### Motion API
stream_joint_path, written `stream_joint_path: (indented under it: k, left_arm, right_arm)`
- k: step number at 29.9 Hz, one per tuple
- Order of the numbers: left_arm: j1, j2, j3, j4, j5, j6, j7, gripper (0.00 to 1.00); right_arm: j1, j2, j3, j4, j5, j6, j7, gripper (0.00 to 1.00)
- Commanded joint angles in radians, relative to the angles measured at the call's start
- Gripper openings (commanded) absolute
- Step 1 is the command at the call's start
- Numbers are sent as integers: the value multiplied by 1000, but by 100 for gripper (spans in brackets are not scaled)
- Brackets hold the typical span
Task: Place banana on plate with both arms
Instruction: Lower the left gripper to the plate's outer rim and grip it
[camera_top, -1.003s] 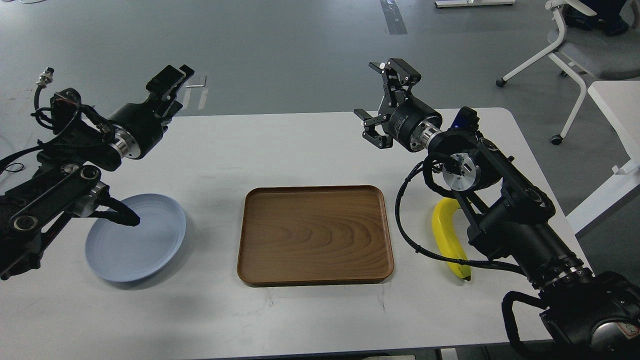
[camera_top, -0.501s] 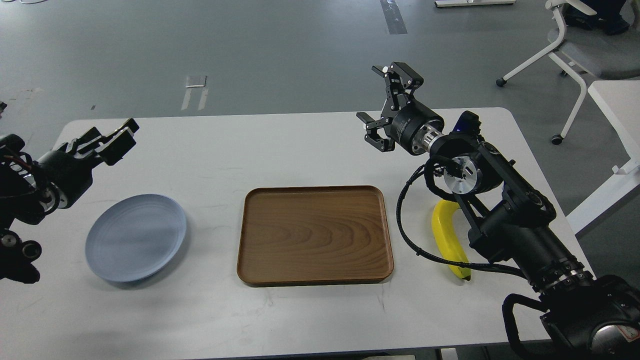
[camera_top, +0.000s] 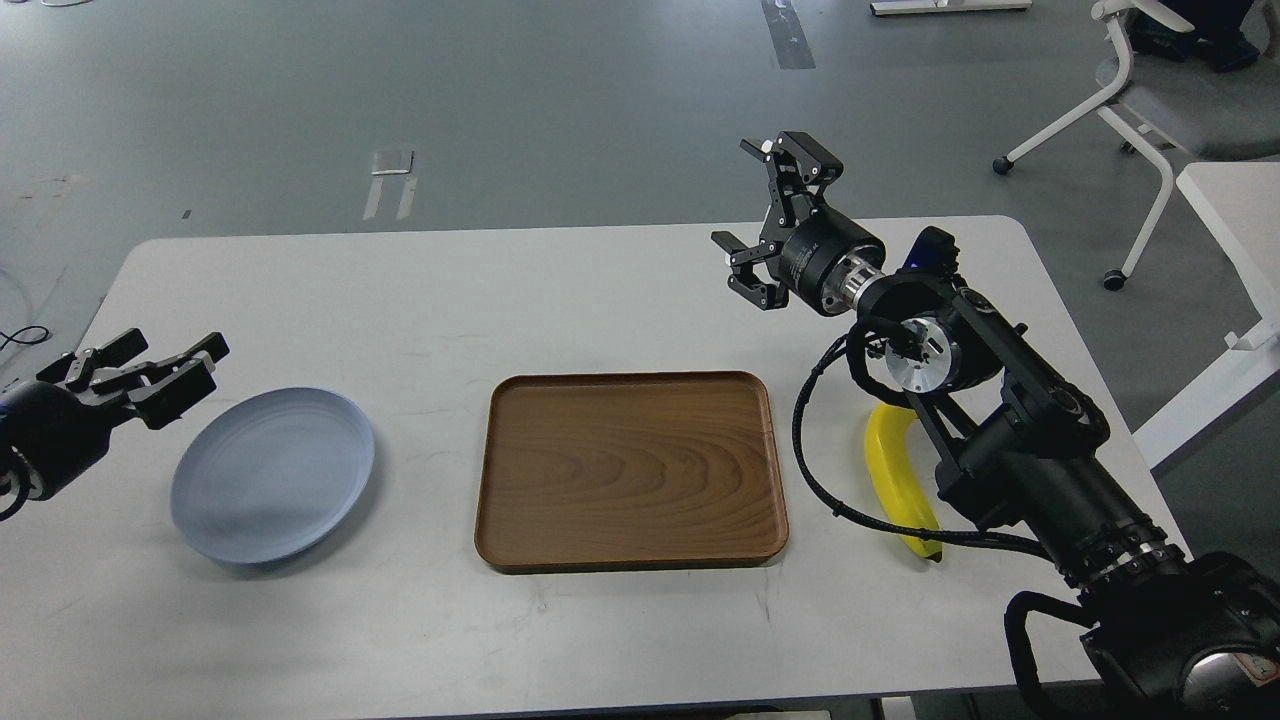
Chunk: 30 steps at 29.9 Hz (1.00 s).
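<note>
Our white table (camera_top: 420, 290) carries a wooden tray (camera_top: 630, 470) at centre, between the plate (camera_top: 272, 478) at lower left and the banana (camera_top: 895, 478) at lower right, half hidden under our right arm. Both our right gripper (camera_top: 770, 215) and left gripper (camera_top: 150, 365) hang spread and empty. We should swing the right one down across the banana's middle, clear of its cable.

Black jointed arms (camera_top: 1030, 450), silver wrist rings, looped black cables.
</note>
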Motion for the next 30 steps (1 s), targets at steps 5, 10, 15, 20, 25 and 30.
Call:
stream_joint_path:
  k: [5,10,15,20,25,30]
  left_arm:
    - [34,-6,1,28,19,21,-1,98]
    - [73,-14,3,83,79,44,-1,98]
    - [129,-104,3,218,95,44,0,98]
    - [163,-154,0,287,69,31,5,97]
    - [162,-169,0,293,-6,-28,8,92]
    - [163,-201,1,324,-28,-62,7,83]
  right_arm:
    - [-9,0,28,-3,0,0,0,100]
    - [-9,0,48,-6,1,-3,0,100]
    - [-28,0,68,-3,1,-5,0,100]
    - [-33,0,72,-3,1,-5,0,100]
    - [-35,0,72,-3,1,-5,0,100]
    - [-35,0,72,-3,0,-5,0,100]
